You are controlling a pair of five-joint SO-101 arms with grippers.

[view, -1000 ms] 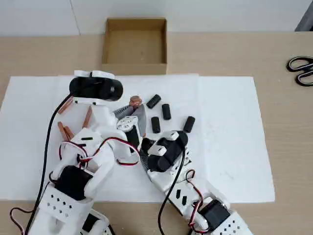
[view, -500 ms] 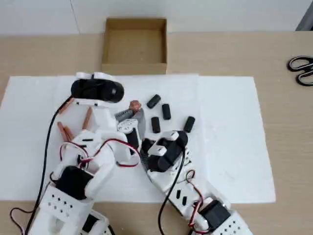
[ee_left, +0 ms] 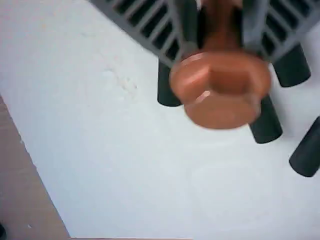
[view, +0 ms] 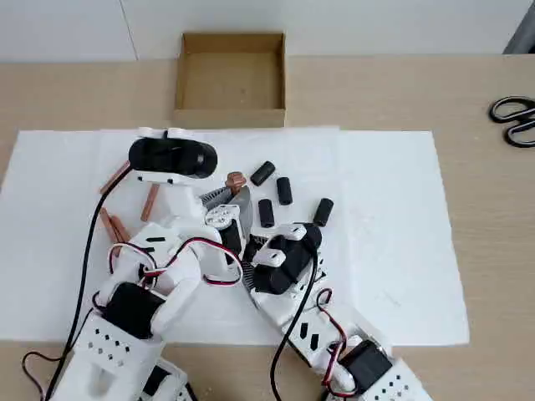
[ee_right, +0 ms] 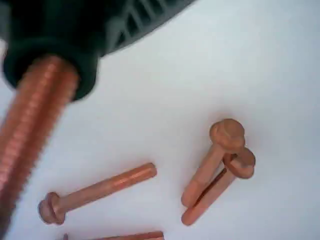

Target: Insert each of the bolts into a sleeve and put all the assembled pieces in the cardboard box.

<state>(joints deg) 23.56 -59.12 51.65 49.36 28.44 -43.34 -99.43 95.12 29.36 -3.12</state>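
Wooden surface [view: 401, 92], white sheet [view: 393, 242], cardboard box [view: 227, 116] at far edge | left jaws closed on bolt [ee_left: 220, 90] just under its head, to steady it | right jaws clamp sleeve [ee_right: 50, 57] around its thread, judged mid-insertion | spare sleeves [view: 284, 190] and loose bolts [view: 149, 202] waiting nearby

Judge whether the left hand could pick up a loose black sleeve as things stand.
Probably not: the left hand is shut on a copper bolt, leaving no free grip, though the loose sleeves lie close by with nothing between.
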